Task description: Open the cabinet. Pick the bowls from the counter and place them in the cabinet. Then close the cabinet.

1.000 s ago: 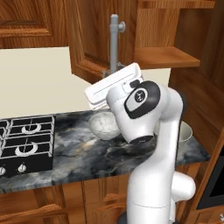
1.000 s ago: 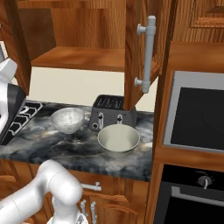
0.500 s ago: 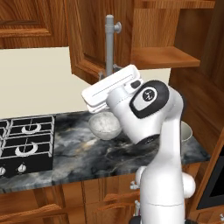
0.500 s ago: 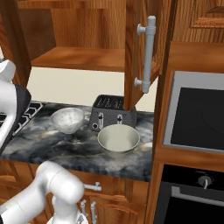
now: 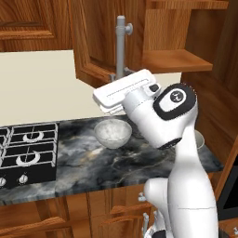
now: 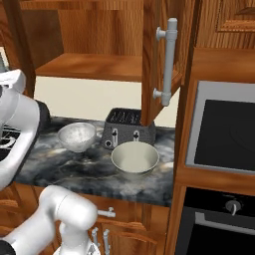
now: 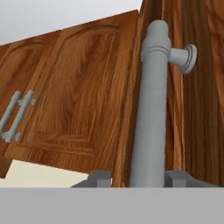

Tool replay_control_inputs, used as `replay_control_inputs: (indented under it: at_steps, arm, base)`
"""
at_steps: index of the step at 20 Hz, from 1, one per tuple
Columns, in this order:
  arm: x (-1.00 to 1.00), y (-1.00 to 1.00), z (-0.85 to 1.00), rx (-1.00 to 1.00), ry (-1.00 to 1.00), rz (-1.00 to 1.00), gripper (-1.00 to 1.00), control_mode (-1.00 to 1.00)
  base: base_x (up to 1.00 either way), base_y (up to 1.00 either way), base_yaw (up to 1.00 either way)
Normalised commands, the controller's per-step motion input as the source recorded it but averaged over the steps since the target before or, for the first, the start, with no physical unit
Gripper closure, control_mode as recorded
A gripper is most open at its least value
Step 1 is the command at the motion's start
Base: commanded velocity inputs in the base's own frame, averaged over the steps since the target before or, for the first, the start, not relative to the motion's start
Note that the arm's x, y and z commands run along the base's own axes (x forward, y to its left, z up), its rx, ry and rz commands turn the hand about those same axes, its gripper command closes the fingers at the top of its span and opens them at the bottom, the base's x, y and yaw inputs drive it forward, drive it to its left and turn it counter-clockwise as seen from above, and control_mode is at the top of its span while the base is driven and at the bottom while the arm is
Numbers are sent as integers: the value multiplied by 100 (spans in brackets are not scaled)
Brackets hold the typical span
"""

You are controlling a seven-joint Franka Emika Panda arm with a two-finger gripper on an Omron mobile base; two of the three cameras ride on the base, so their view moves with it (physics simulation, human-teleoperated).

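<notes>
Swinging stiffly on its hinges, the reddish-brown wooden wall cabinet (image 6: 99,67) hangs above the table's back edge with both panelled doors open and its shelf bare. The long vertical silver bar handle (image 7: 151,109) is rigid, smooth and probably slippery, best taken mid-length. The tool (image 7: 136,179) has its fingertips standing apart on either side of that bar, whether pressing it cannot be told. On the dark marble table (image 6: 74,167), the speckled whitish-grey bowl (image 5: 113,132) sits near the back edge, the cream bowl (image 6: 135,158) nearer the front; both look light, hard and breakable, best pinched at the rim.
</notes>
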Motion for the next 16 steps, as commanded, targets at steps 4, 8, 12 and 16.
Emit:
replay_control_inputs:
  at_steps: [4, 8, 12, 16]
  arm:
    - [-100, -26, 91, 44, 2, -5, 100, -100]
    - [-100, -65, 99, 53, 1, -2, 100, -100]
    - [-100, -96, 98, 50, 0, -1, 100, -100]
    - [-86, -81, 80, 39, 14, 1, 100, -100]
  base:
    - [0, 0, 0]
    - [0, 0, 0]
    - [0, 0, 0]
    - [0, 0, 0]
